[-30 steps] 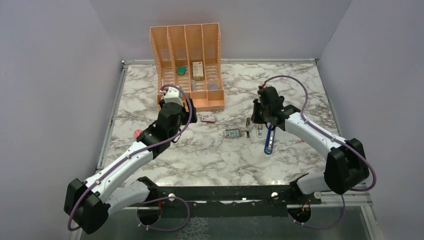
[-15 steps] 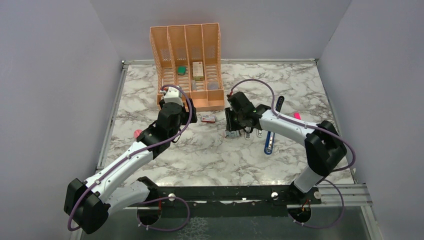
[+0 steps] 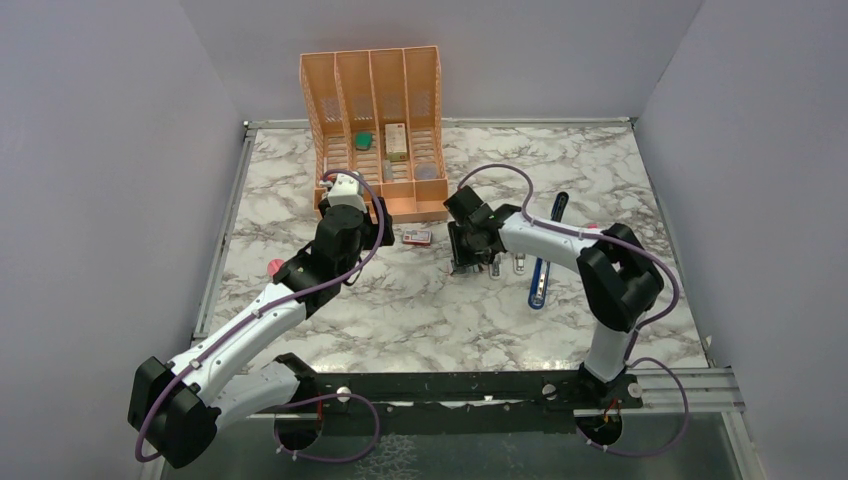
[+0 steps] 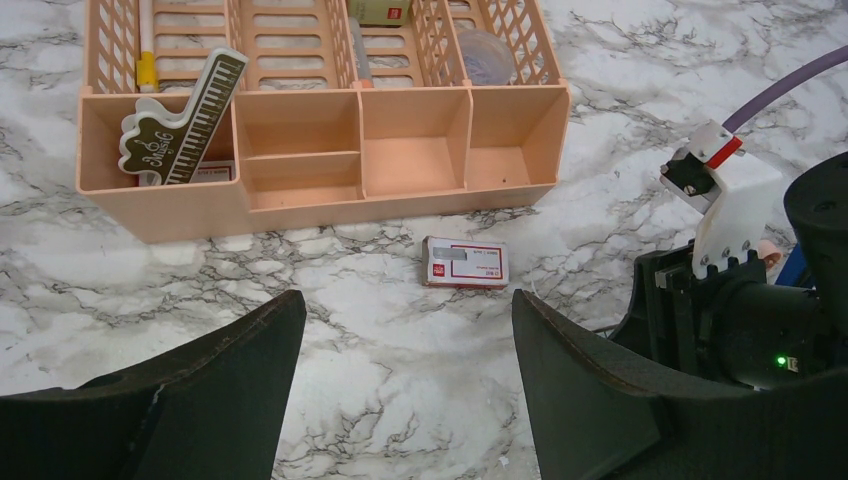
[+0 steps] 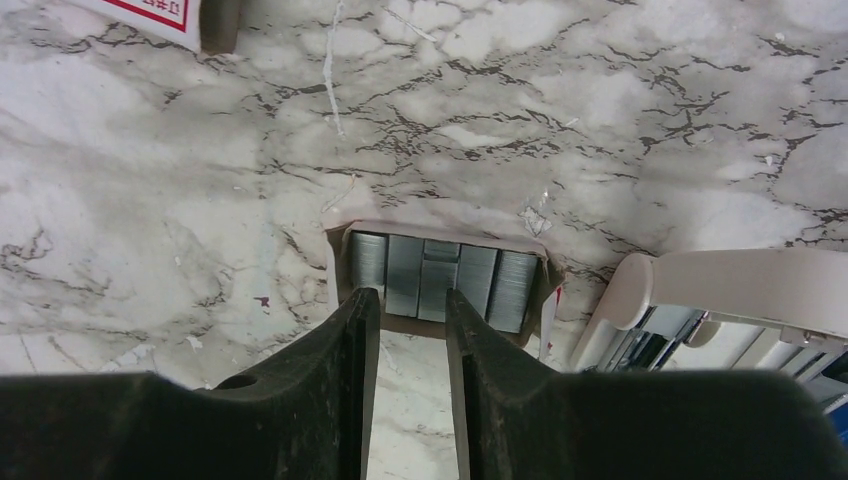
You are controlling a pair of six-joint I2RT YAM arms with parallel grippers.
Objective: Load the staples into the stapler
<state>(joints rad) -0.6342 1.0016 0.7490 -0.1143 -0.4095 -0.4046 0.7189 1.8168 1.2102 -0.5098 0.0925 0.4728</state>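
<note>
Right wrist shows the right tool (image 5: pixel 410 298) narrowly parted, empty, at the staples (image 5: pixel 490 275) — centre on one strip, lower squarely, then pinch.

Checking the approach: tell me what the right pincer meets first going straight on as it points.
Probably the grey metallic staple strips, lying just ahead of the right pincer and in line with its gap; how much distance remains is unclear.

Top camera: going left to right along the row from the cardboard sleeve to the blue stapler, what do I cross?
Red-and-white sleeve → right hand → small white object → second small white object → blue stapler.
</note>
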